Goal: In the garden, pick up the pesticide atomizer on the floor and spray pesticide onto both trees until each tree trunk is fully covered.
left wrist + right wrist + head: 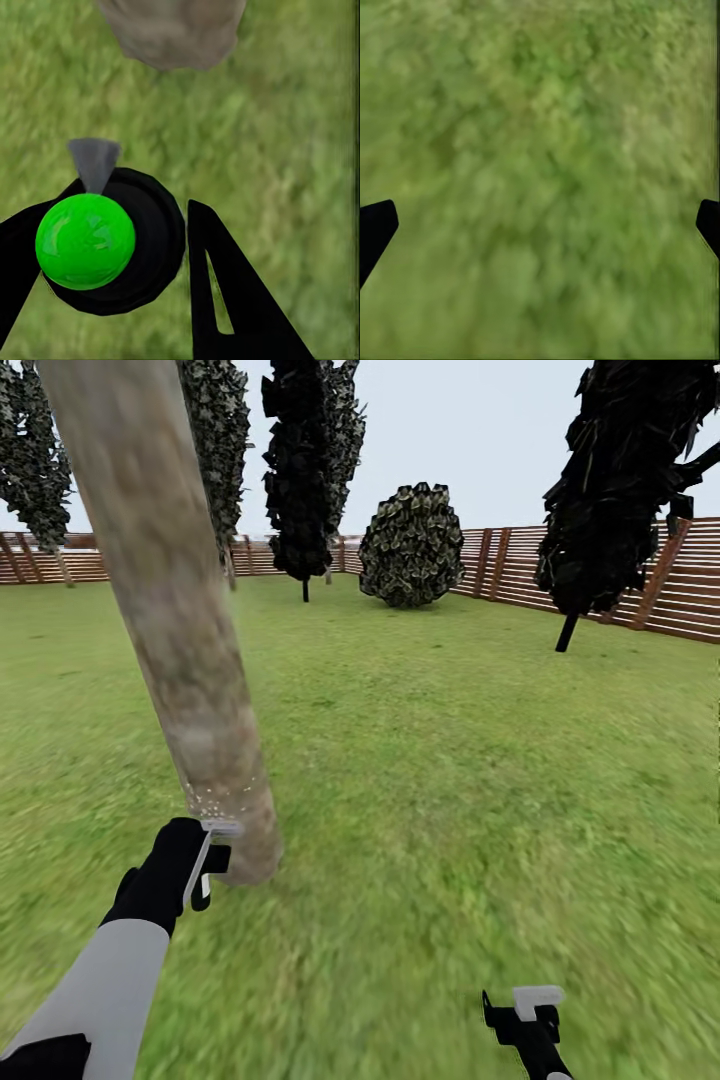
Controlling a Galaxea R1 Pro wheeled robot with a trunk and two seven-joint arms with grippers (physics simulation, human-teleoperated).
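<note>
The left gripper (205, 860) is held low, just beside the base of a thick pale beige-grey tree trunk (170, 610) that rises out of the lawn (450, 760) and leans toward the upper left of the head view. A scatter of fine white specks shows on the bark directly above the gripper.

In the left wrist view, the left gripper's two black fingers (225, 300) are clamped on the pesticide atomizer (112, 240) — seen from above as a round black body with a glossy green top. A small grey spray cone (94, 161) fans out from the atomizer toward the foot of the trunk, which sits near but apart from it, with grass between.

The right gripper (525, 1010) hangs low over bare grass, well apart from the trunk. In the right wrist view its two black fingertips (375, 229) stand at opposite edges of the frame — spread wide, with nothing between them but lawn.

Farther back, a brown horizontal-slat fence (690, 590) encloses the garden. In front of it stand a round dark bush (411, 545), a black cone-shaped tree (300, 470) beside the bush, and another dark tree (620, 480) on the right. More dark-leaved trees (35, 460) stand at the far left, behind the trunk.
</note>
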